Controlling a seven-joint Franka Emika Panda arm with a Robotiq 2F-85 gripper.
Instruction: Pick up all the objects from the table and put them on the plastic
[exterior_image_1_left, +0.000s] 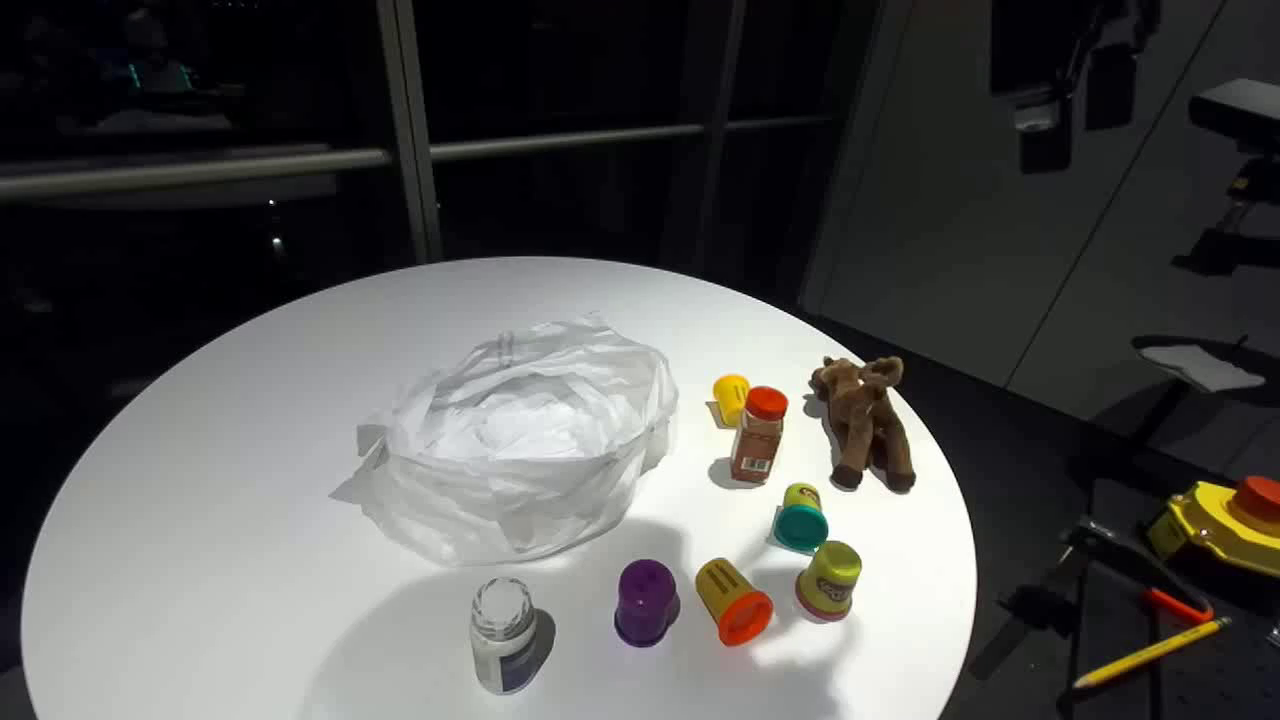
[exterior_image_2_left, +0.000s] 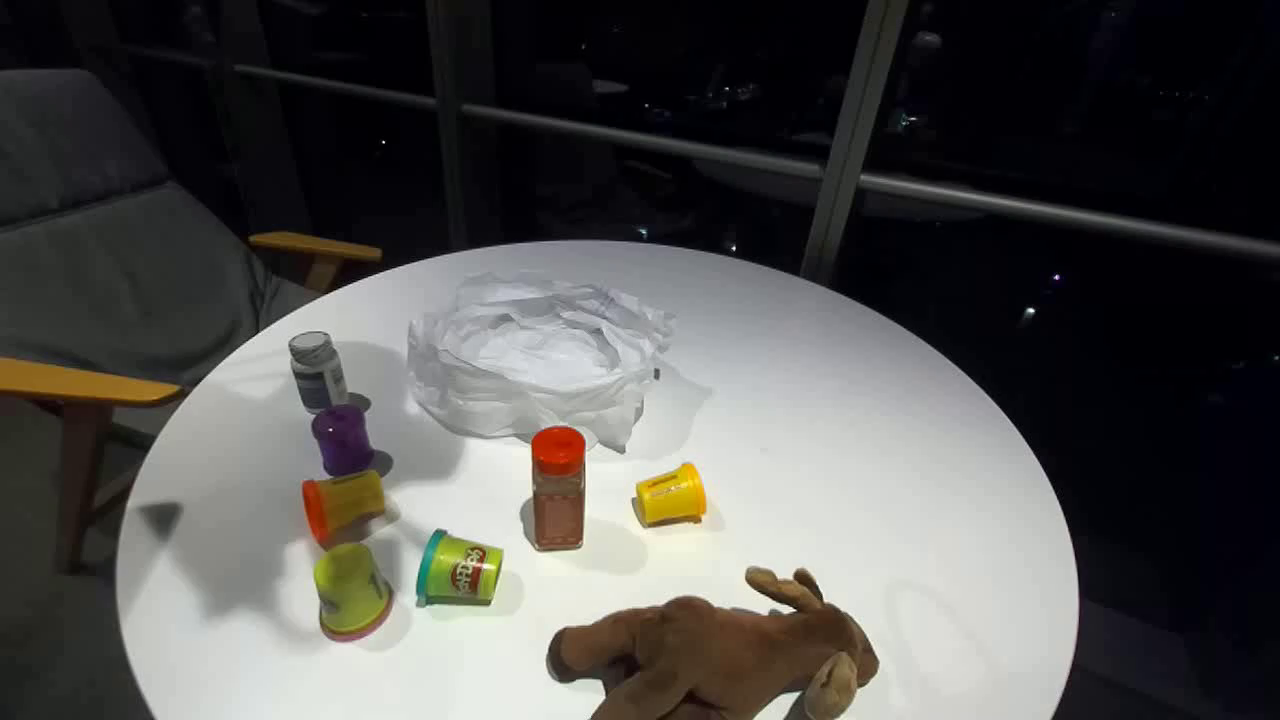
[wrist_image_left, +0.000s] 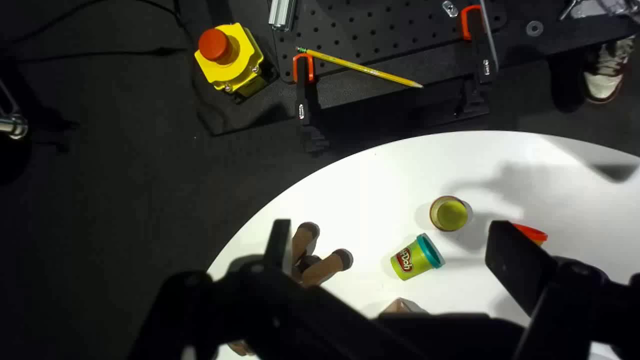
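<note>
The black claw gapes wide, and, in an exterior view of the round white counter, a brown plush animal lies at three o'clock from the crumpled white plastic sheet, a purple plastic cup at five.

In an exterior view, on the counter, a jar stands between plastic, centre-left, and toy animal, right.
</note>
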